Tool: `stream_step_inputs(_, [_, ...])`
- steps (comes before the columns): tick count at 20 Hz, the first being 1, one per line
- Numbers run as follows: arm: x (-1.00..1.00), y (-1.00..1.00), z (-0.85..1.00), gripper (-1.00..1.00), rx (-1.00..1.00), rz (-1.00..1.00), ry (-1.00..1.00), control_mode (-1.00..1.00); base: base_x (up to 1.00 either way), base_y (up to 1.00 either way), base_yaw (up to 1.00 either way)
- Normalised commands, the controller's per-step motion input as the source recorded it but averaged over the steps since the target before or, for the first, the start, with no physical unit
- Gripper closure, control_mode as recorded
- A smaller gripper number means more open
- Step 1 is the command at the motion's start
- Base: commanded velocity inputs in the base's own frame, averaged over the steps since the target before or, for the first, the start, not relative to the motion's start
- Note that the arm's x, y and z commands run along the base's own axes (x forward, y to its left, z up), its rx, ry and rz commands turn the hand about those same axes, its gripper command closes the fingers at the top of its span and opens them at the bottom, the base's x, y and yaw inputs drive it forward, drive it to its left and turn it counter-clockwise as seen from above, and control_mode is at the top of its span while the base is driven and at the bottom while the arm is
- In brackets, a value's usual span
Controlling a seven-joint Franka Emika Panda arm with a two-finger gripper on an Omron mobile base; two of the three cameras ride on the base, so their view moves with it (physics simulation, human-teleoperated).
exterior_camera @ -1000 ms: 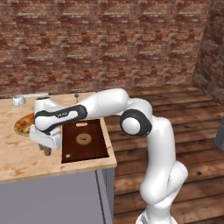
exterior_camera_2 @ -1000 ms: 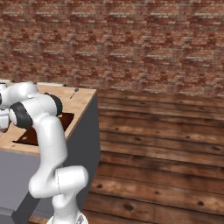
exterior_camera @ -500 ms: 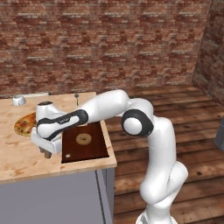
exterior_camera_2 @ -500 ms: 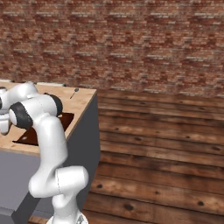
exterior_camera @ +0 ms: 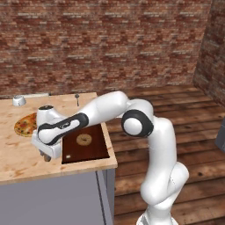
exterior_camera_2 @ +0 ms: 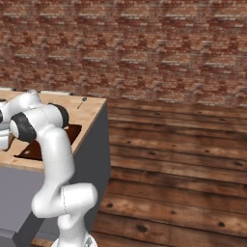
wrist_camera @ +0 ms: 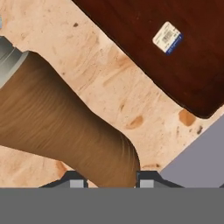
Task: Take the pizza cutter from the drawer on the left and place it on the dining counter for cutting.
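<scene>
1. Currently the gripper [exterior_camera: 45, 154] sits low over the dining counter [exterior_camera: 17, 151], just left of the dark brown cutting board [exterior_camera: 92, 149], near the counter's front edge.
2. Hand view: the pizza cutter [wrist_camera: 57, 131] fills the left side, its brown wooden handle running down between the two finger tips [wrist_camera: 148, 180], grey metal collar at the upper left. Jaws are clamped on the handle.
3. Whether the cutter touches the counter top, can't tell; in the left base view a brown bit shows under the hand, right at the wood surface.
4. Cutting board carries a small white label [wrist_camera: 167, 37] near its corner and a round pale item [exterior_camera: 83, 139] in the middle.
5. Pizza [exterior_camera: 25, 124] lies flat on the counter, left of the gripper, well apart from the board.
6. Small metal bowl [exterior_camera: 18, 100] sits at the back left of the counter; a thin metal utensil [exterior_camera: 77, 99] lies at the back edge, beyond the board.
7. Right base view: the picture's left edge cuts off most of the hand; the board's edge [exterior_camera_2: 73, 131] and the utensil [exterior_camera_2: 82, 101] show on the counter.
</scene>
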Motion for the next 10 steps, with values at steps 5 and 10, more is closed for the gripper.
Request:
stream_step_inputs(5, [0.04, 0.1, -0.07, 1.0, 0.0, -0.05, 0.0, -1.0, 0.0, 0.0, 0.0])
stream_step_inputs(10, [0.01, 0.08, -0.04, -1.0, 0.0, -0.05, -0.02, -1.0, 0.0, 0.0, 0.0])
